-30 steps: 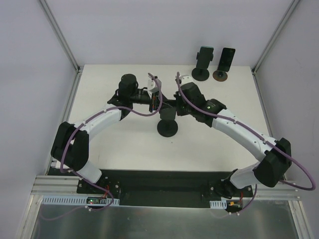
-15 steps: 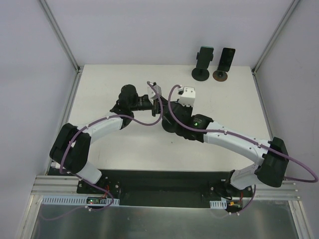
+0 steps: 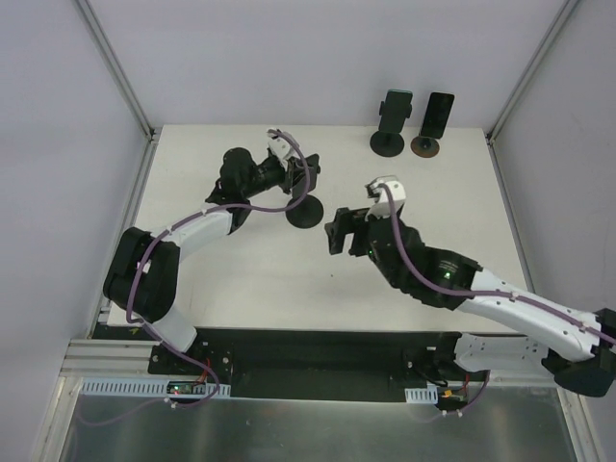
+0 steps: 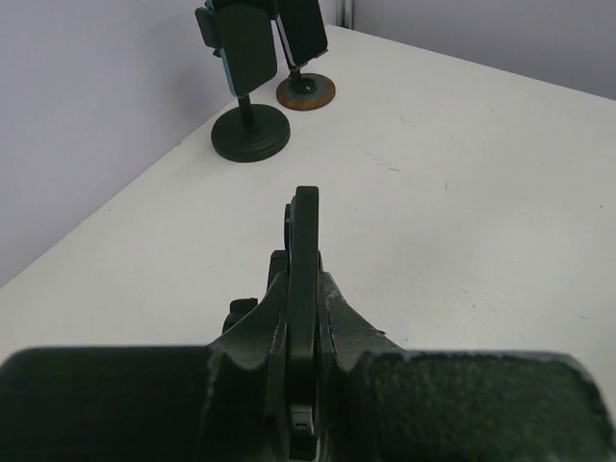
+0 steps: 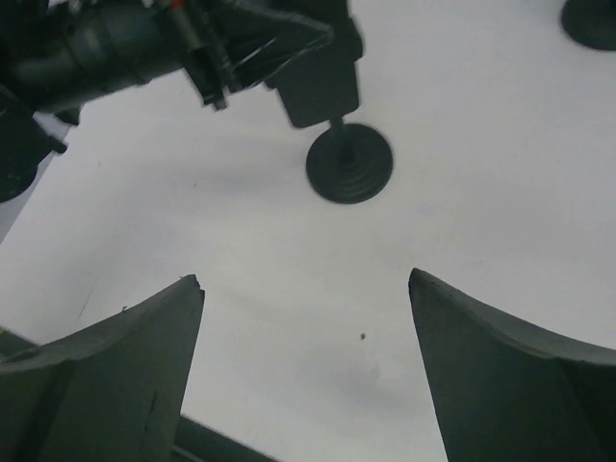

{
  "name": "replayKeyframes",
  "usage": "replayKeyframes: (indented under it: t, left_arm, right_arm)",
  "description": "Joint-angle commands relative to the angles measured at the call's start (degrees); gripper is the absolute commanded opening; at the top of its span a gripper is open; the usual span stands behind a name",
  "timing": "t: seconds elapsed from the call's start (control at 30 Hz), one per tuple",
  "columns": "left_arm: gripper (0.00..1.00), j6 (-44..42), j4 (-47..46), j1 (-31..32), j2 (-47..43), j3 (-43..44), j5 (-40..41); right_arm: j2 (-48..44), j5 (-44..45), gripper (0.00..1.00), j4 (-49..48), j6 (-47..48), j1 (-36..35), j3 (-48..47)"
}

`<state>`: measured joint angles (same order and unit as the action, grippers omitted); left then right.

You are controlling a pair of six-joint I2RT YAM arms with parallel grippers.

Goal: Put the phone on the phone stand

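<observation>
Two arms here, and both are on the move. Nearest the bases, the right gripper [image 5: 303,281] hangs over bare table [image 3: 241,279] with its jaws spread wide and nothing in them, pointed at the action.

A bit further out, the left gripper [image 4: 305,300] is pinched down on a thin dark slab seen edge-on, which I'm reading as the phone [image 4: 306,231]. From the right wrist view, that slab sits right at the top of the stem of the phone stand [image 5: 348,162], whose round base is up off the table. I can't tell if it's properly seated in the cradle or just held against it.

Handling-wise, my guess is it's stiff, fairly light and slick on its faces. I'd hold it gently by the long edges and let go slowly, since a small round base like that probably tips or skids if shoved sideways.

Way at the back edge, a black stand [image 3: 388,144] and a brown-based stand [image 3: 426,146] each carry a phone, well apart from all this.
</observation>
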<state>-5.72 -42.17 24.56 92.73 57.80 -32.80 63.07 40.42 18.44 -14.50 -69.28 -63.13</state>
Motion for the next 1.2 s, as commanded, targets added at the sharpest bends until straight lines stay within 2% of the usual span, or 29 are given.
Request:
replayKeyframes:
  t: [0.0,0.07,0.1,0.13,0.17,0.2,0.23,0.3,0.4,0.53,0.57,0.7,0.87,1.17]
  left_arm:
    - [0.0,3.16,1.04,-1.88,0.78,4.42,-4.97]
    - [0.0,5.62,4.53,-3.1,1.84,6.7,-7.01]
    - [0.0,8.41,5.16,-3.63,2.19,8.36,-8.41]
    - [0.02,9.75,5.26,-4.07,2.54,8.9,-9.12]
    - [0.08,11.41,4.04,-5.38,2.72,9.17,-10.35]
    - [0.23,14.73,2.72,-6.01,2.9,9.08,-12.45]
    - [0.34,16.25,1.41,-6.62,2.9,8.91,-13.77]
    - [0.49,20.54,-3.51,-8.29,2.64,7.6,-15.27]
    - [0.56,24.34,-7.04,-9.61,0.89,6.36,-17.3]
    - [0.61,24.96,-4.33,-11.45,-3.77,5.66,-16.17]
    - [0.61,24.96,-3.89,-11.9,-5.17,4.61,-15.55]
    - [0.63,24.52,-1.78,-14.71,-11.68,2.32,-15.01]
    - [0.66,28.3,-4.13,-18.57,-11.96,0.92,-16.42]
    - [0.68,31.29,-5.9,-20.07,-10.81,0.65,-16.69]
  right_arm:
    - [-5.67,-10.76,0.91,-4.1,10.45,9.49,4.15]
    - [-6.29,-17.8,0.93,-6.47,13.25,15.97,5.91]
    - [-5.94,-24.8,0.94,-8.92,14.05,17.93,6.87]
    - [-5.24,-27.39,0.95,-9.9,14.06,19.34,6.97]
    - [-3.15,-30.72,0.95,-10.69,17.28,21.62,6.62]
    - [-1.91,-31.71,0.96,-10.96,18.18,22.25,5.31]
    - [-0.59,-32.68,0.96,-11.4,19.41,22.78,4.52]
    - [3.89,-34.44,0.98,-13.42,19.87,24.27,2.15]
    - [10.04,-36.82,0.98,-17.99,19.25,26.21,-0.75]
    - [19.26,-36.82,1.0,-21.77,18.38,26.47,-5.58]
    - [20.5,-38.13,0.97,-23.6,18.11,26.47,-6.38]
    - [25.69,-38.23,0.96,-27.22,18.1,26.39,-9.72]
    - [29.39,-37.96,0.96,-28.72,21.0,26.38,-13.59]
    - [34.66,-33.05,0.96,-29.33,20.92,26.12,-19.75]
